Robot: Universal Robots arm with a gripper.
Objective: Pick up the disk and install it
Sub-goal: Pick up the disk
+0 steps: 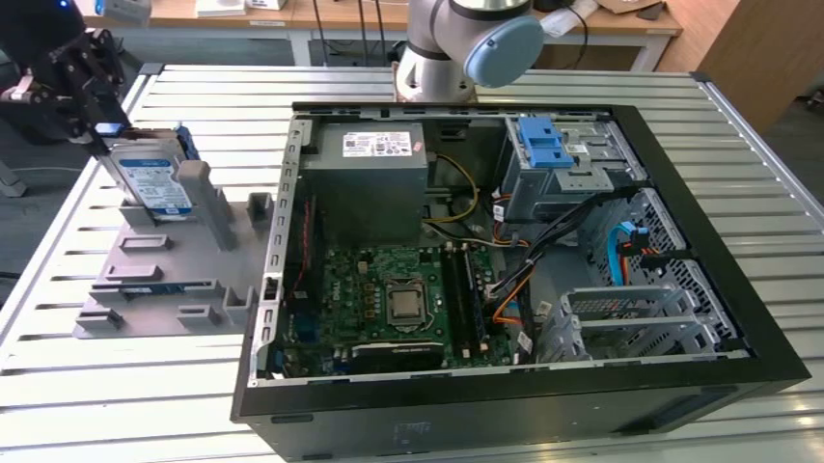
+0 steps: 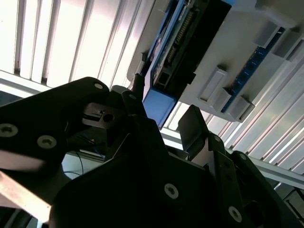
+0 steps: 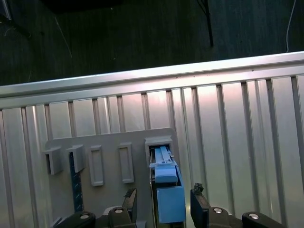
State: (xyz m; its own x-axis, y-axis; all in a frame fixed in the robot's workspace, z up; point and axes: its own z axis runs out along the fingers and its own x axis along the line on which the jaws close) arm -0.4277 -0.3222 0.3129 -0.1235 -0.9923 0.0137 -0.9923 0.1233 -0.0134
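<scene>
Gripper (image 3: 163, 195) open, straddling disk (image 1: 149, 183) upright in grey holder (image 1: 168, 275) on desk (image 1: 129, 391). Risk: off-centre close could tilt disk, jam it in holder.

disk (image 1: 152, 183) upright in holder (image 1: 161, 285) | computer case (image 1: 515, 415) at exterior view's right

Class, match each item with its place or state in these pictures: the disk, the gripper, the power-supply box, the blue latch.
1 disk
2 gripper
3 power-supply box
4 blue latch

A atop the metal drive cage
B standing on edge in the grey holder
C open, straddling the disk's upper end
D inside the computer case, beside the motherboard

Pairs: 1-B, 2-C, 3-D, 4-A
</scene>
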